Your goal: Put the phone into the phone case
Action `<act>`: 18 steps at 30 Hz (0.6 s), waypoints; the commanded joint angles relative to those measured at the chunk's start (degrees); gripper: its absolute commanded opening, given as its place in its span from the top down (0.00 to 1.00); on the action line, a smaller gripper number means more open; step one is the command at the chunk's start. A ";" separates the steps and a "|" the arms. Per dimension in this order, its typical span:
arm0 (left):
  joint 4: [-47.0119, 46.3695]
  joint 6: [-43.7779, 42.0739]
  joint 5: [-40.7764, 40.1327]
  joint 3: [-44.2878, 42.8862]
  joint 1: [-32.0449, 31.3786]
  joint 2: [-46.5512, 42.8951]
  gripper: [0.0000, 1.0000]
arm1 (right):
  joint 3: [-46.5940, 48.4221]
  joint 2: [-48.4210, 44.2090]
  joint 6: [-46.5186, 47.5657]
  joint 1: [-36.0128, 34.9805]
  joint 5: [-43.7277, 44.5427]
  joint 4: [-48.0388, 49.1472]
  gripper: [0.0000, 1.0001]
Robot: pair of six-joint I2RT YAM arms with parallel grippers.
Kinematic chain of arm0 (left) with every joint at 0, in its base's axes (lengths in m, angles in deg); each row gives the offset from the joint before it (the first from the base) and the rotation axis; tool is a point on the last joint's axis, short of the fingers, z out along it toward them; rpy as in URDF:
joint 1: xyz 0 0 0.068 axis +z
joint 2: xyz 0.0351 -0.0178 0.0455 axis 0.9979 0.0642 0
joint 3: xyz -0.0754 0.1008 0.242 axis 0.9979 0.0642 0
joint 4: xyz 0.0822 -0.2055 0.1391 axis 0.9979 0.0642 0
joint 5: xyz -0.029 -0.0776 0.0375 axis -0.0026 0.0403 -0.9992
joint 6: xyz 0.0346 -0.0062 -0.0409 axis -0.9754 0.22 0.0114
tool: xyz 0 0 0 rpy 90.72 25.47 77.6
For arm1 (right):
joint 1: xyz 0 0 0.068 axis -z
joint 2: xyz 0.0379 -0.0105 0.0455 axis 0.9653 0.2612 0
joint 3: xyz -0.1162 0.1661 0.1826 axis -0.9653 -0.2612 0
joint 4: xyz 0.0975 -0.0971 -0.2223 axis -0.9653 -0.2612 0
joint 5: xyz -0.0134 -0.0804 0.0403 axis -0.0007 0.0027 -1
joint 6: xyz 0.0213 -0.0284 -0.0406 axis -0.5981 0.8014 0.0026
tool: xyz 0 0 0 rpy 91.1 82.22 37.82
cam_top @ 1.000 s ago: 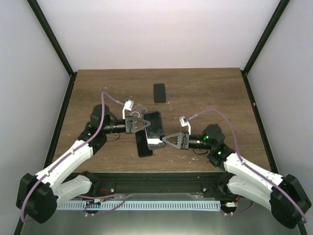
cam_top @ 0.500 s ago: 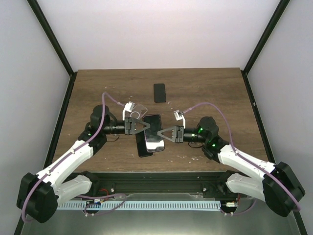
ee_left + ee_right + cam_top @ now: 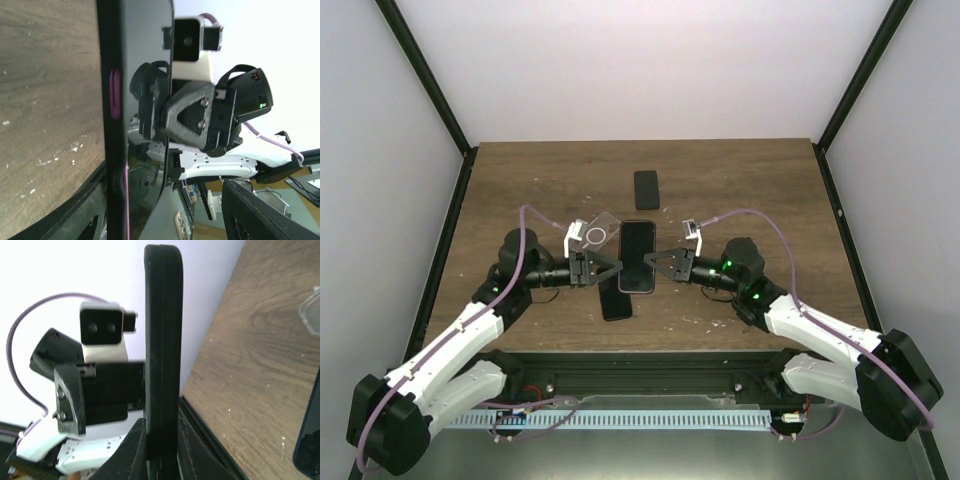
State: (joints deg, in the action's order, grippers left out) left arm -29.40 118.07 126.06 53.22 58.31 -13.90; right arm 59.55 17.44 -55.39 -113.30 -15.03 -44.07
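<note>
A black phone (image 3: 636,257) with a glossy face and a pink side button (image 3: 114,93) hangs above the table between both arms. My right gripper (image 3: 658,262) is shut on its right edge, and the right wrist view shows that edge (image 3: 162,340) pinched between the fingers (image 3: 134,450). My left gripper (image 3: 610,268) stands open around the left edge, with the phone close to one finger (image 3: 75,215) and well apart from the other (image 3: 260,210). A clear phone case (image 3: 597,232) with a white ring lies on the table just beyond the left gripper.
A second black slab (image 3: 615,300) lies flat on the wooden table (image 3: 750,190), partly under the held phone. A smaller black slab (image 3: 646,188) lies farther back at mid-table. Dark frame rails (image 3: 445,240) run along the table's sides.
The right gripper moved in and shut on the phone's right edge. The left gripper, shut on the phone before, has opened and drawn back slightly. The phone shifted toward the far side and straightened.
</note>
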 commanded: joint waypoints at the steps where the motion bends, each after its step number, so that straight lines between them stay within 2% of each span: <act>1: -2.48 3.53 0.64 3.16 -0.20 -1.57 0.35 | 3.79 -0.84 -1.50 0.11 7.69 3.84 0.98; 5: -2.08 3.75 0.76 4.25 -0.20 -0.96 0.38 | 3.65 -0.50 -2.21 0.16 9.32 5.10 0.98; 13: -6.95 6.09 1.59 5.72 -0.27 1.31 0.44 | 3.96 0.87 -3.19 0.12 9.31 6.19 0.98; 18: -9.87 7.90 2.29 6.19 -0.29 2.73 0.51 | 3.60 1.35 -3.71 0.13 9.57 6.99 0.98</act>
State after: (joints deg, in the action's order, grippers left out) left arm -35.28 124.61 126.96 58.73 58.20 -11.93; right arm 59.83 19.00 -58.41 -113.25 -6.46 -42.65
